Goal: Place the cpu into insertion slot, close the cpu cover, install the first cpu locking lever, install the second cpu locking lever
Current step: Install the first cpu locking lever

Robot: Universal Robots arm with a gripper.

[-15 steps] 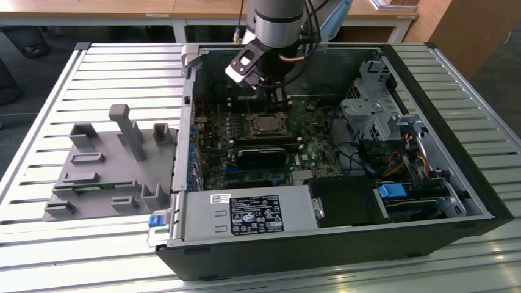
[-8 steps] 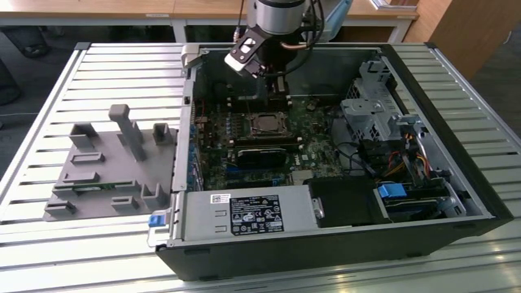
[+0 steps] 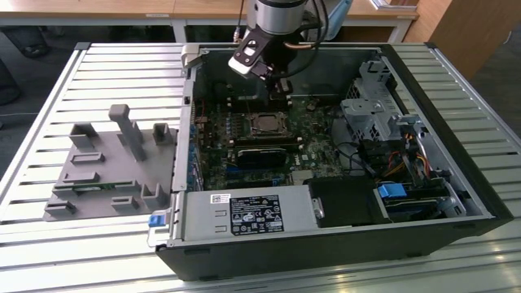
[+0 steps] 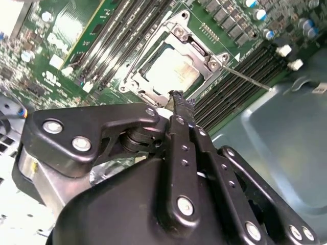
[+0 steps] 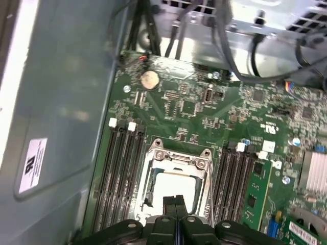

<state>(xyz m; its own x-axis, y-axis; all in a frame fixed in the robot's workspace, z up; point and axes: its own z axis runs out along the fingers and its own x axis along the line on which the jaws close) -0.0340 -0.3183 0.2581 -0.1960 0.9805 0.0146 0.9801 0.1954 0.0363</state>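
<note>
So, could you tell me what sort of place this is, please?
Probably a robotics lab or workshop: an open computer case lies on a slatted metal table beside a grey fixture block, with wooden desks behind, and a robot arm reaches in.

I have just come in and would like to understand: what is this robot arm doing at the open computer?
One robot arm reaches into an open computer case. Its gripper, shut and holding nothing, hangs close above the insertion slot. The cpu already lies in the slot, and the cpu cover is down over it.
</note>
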